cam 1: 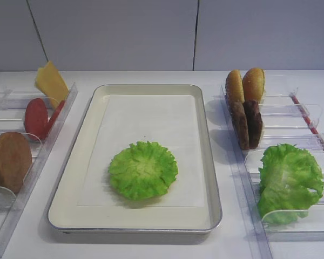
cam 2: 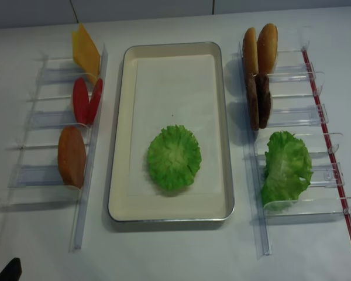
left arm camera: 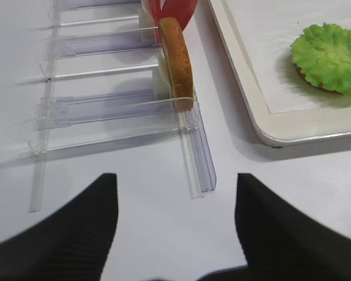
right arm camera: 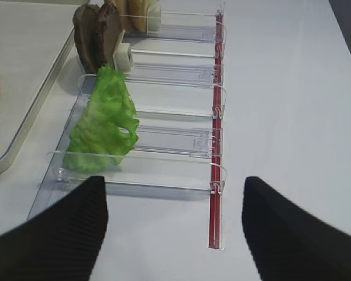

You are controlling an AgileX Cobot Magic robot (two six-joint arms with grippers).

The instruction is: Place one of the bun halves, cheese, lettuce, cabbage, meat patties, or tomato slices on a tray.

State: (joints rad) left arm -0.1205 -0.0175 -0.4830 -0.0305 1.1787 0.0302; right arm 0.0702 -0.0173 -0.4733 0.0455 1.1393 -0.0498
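Observation:
The frilly lettuce [cam 1: 143, 170] lies flat on the tray [cam 1: 70, 213], near its front; a brown edge shows beneath it in the left wrist view. In the left clear holder stand the cheese [cam 1: 51, 81], tomato slices [cam 1: 36, 117] and one bun half [cam 1: 9, 161]. In the right holder stand two bun halves [cam 1: 245, 85], the meat patties [cam 1: 247, 124] and the cabbage [cam 1: 289, 181]. My left gripper [left arm camera: 175, 187] hangs open over bare table in front of the left holder. My right gripper [right arm camera: 174, 193] is open over the table before the cabbage [right arm camera: 102, 126], with nothing between its fingers.
The left clear holder's rail [left arm camera: 196, 152] ends just ahead of my left gripper. A red strip [right arm camera: 215, 175] runs along the right holder's outer side, ending between my right fingers. The tray's rim [left arm camera: 304, 137] lies to the right of my left gripper.

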